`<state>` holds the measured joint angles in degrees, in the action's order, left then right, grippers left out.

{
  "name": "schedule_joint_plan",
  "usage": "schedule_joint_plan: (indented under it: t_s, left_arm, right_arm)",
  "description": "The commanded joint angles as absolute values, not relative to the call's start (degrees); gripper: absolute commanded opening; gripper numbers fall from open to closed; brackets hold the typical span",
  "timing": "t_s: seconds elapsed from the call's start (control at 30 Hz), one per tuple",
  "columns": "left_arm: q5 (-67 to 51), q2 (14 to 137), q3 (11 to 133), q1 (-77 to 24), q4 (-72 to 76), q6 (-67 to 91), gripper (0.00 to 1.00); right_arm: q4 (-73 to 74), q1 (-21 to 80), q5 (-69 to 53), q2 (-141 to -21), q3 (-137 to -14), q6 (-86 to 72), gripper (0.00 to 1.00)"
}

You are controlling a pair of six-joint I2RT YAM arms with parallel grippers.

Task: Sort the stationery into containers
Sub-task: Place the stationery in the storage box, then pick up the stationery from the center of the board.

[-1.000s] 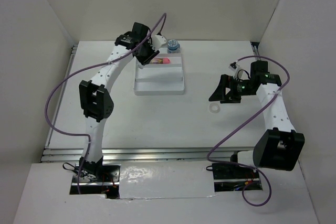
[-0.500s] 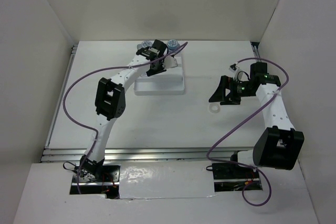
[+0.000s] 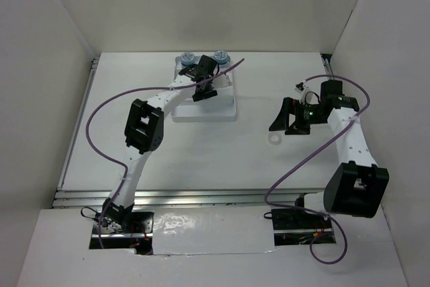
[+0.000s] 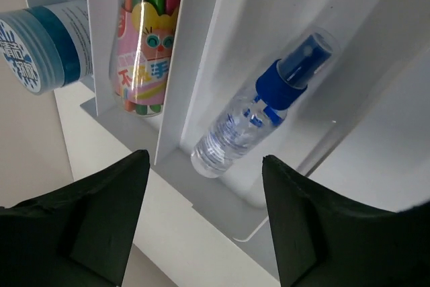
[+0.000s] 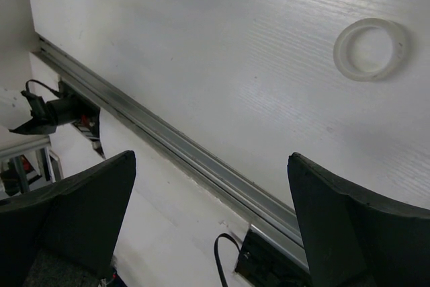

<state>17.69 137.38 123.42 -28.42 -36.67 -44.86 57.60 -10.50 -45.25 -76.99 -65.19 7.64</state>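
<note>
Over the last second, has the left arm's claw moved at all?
Yes. The left gripper slid right and slightly nearer, from the tray's far left corner toward its middle.

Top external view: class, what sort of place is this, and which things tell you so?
Probably a robot test cell, not an office: a white table walled by plain white panels, left arm and right arm bolted at its near edge, one divided tray.

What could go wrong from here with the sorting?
The white ring lies flat on the table, so the right end effector may struggle to pinch it. The left end effector hangs open close over the tray; it might clip a divider and jolt the clear bottle or pink tube.
</note>
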Motion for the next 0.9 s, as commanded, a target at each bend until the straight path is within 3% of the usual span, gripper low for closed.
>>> schedule_joint_plan:
  t_s: [0.0, 0.13, 0.23, 0.27, 0.4, 0.47, 0.67, 0.77, 0.87]
  left_arm:
    - [14.5, 131.1, 121.6, -28.2, -30.9, -41.4, 0.81]
    - [6.9, 123.4, 122.5, -26.3, -29.6, -32.4, 0.81]
    - [-5.2, 114.4, 119.4, -19.9, -26.7, -14.8, 0.8]
    - [-12.5, 111.6, 114.0, -18.2, -25.0, -11.1, 0.79]
    - [-22.9, 95.3, 96.0, -12.1, -15.4, 2.2, 0.77]
    - [-22.9, 88.6, 84.5, -10.6, -13.7, 3.3, 0.77]
    - [-21.3, 76.3, 70.0, -9.1, -14.9, 1.1, 0.77]
    - [-20.8, 70.5, 63.4, -7.7, -14.2, 1.0, 0.77]
    - [-21.5, 67.9, 59.9, -6.1, -14.2, 1.8, 0.78]
  right_arm:
    - [55.0, -11.0, -40.7, -75.5, -65.9, 6.7, 1.0]
    - [54.3, -10.8, -35.3, -74.8, -66.6, 7.6, 1.0]
    - [54.1, -9.4, -28.1, -75.1, -66.6, 10.4, 1.0]
    - [54.1, -8.7, -25.9, -75.6, -66.5, 11.0, 1.0]
    - [50.9, -4.8, -17.4, -77.5, -64.2, 12.5, 0.98]
    - [48.7, -2.3, -11.5, -79.4, -64.0, 12.4, 0.98]
    - [46.2, -0.4, -8.4, -87.4, -66.5, 11.6, 0.93]
    - [45.6, 1.3, -9.9, -90.3, -68.9, 10.6, 1.0]
    - [47.2, 4.0, -9.1, -94.1, -71.4, 10.0, 1.0]
